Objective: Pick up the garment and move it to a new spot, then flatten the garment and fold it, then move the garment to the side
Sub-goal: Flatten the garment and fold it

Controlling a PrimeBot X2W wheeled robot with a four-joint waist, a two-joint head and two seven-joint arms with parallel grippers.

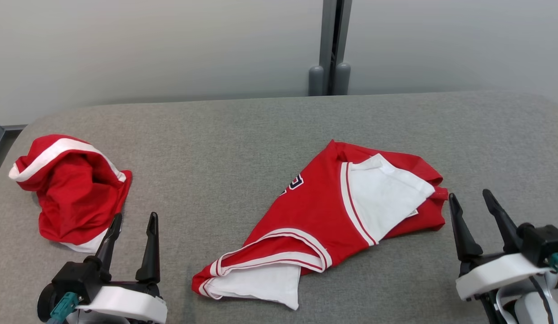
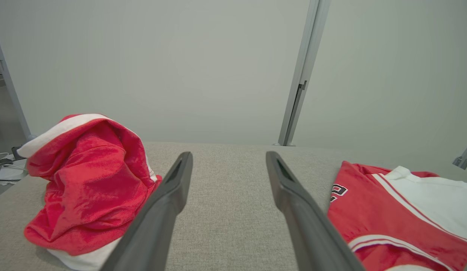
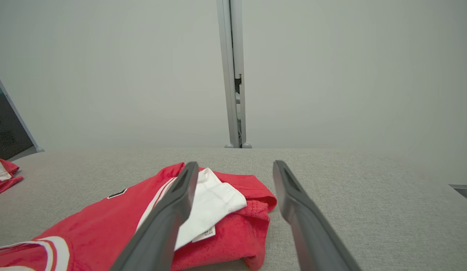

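A red garment with white trim and white lining lies rumpled and partly doubled over on the middle of the grey table. It shows again as the red garment at the right of the left wrist view and as the red garment low in the right wrist view. My left gripper stands open at the lower left, holding nothing, well left of that garment. My right gripper stands open at the lower right, just off the garment's right edge. The left gripper and right gripper have bare cloth-covered table between their fingers.
A second red and white garment sits in a crumpled heap at the table's left end, close to my left gripper's left finger; the same heap rises at the left of the left wrist view. A grey post and pale wall stand behind the table.
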